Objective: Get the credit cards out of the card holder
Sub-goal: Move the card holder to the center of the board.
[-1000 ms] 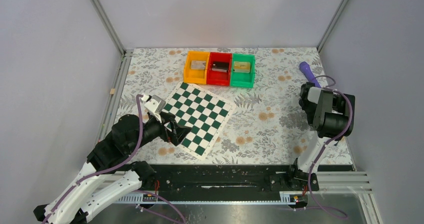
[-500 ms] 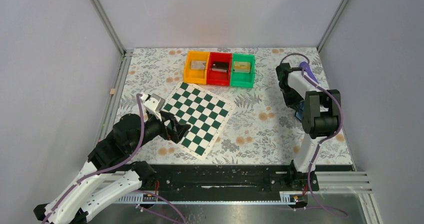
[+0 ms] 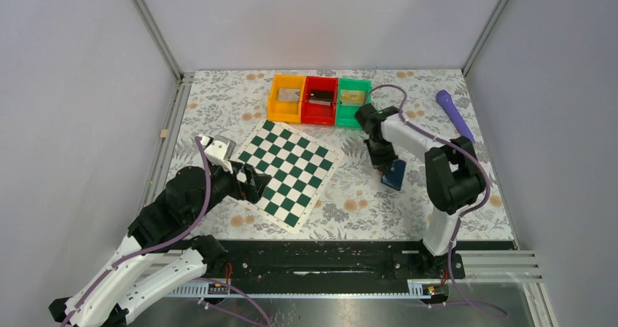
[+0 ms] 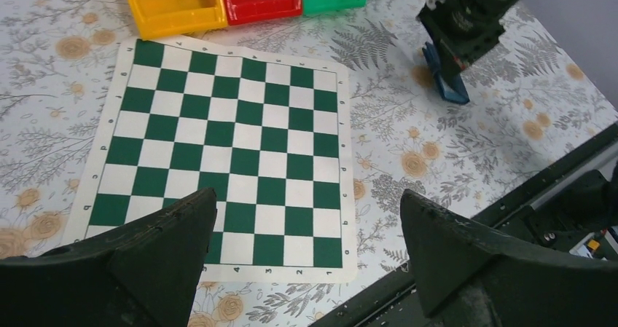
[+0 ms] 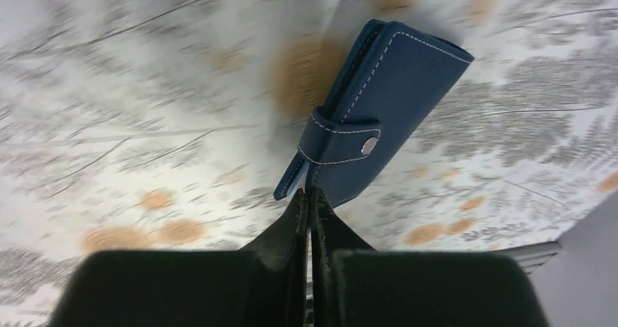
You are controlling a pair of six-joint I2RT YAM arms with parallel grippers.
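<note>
I'm looking over two arms built alike. The left arm (image 3: 191, 196) is showing matte black upper links above glossy white lower ones, with a white wrist block (image 3: 218, 150) on top. The right arm (image 3: 453, 181) is wearing the same black-and-white scheme. Each is carrying a thin purple cable (image 3: 205, 163). The left gripper (image 4: 306, 194) is showing broad, dark, rough-textured wedge fingers (image 4: 157, 250). The right gripper (image 5: 310, 196) is showing smooth black fingers (image 5: 288, 232) that taper to thin tips.
</note>
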